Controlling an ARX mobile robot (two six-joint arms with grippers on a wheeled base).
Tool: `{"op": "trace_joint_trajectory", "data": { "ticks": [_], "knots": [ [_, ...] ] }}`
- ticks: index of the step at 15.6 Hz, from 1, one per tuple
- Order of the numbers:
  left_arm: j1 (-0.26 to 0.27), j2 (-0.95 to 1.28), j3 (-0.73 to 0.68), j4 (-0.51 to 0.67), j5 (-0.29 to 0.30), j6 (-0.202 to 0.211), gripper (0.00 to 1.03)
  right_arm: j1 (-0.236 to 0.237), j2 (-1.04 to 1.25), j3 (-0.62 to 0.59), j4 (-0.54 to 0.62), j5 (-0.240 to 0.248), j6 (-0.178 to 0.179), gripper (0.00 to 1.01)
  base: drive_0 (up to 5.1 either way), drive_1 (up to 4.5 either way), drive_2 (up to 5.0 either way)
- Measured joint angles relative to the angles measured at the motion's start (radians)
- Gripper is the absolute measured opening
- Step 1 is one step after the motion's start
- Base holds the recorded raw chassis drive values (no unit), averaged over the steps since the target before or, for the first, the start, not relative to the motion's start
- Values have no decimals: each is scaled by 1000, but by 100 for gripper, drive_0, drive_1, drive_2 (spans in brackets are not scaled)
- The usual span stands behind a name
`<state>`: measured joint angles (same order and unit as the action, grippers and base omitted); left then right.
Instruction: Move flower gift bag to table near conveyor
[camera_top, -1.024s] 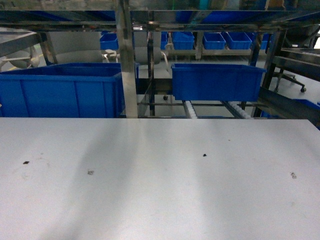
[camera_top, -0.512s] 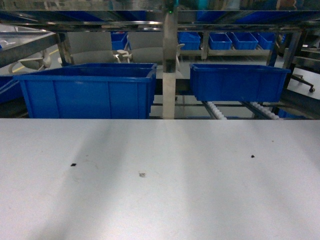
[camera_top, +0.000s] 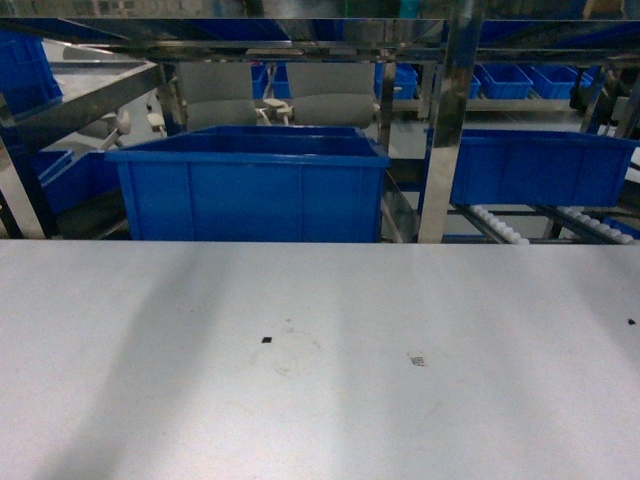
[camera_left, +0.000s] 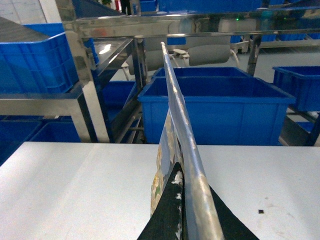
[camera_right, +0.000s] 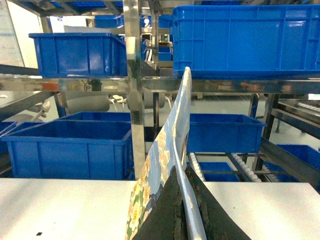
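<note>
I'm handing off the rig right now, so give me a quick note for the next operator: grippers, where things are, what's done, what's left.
Left gripper: shut on the flower gift bag, its edge pinched between dark fingers.
Right gripper: shut on the same bag.
Neither shows in the head view.
Table: directly ahead; big blue bin and conveyor rollers beyond its far edge.
Done: bag picked up, held over the table.
Left: set it down and release.

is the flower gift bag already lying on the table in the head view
No, the head view shows the table bare except for small specks; the flower gift bag appears only in the wrist views, pinched between each gripper's fingers.
</note>
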<state>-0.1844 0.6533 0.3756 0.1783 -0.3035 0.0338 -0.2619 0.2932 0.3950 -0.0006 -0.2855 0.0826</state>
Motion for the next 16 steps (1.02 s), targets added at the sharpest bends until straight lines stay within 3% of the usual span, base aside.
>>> {"op": "trace_joint_trajectory", "data": {
  "ticks": [5,16],
  "knots": [
    [0,-1,0,0,4,0,2,0,-7,0,2,2,0,2,-512,229,229],
    [-1,5,0,3,4,0,2,0,-2,0,1,1,0,2,17,450,-417]
  ]
}}
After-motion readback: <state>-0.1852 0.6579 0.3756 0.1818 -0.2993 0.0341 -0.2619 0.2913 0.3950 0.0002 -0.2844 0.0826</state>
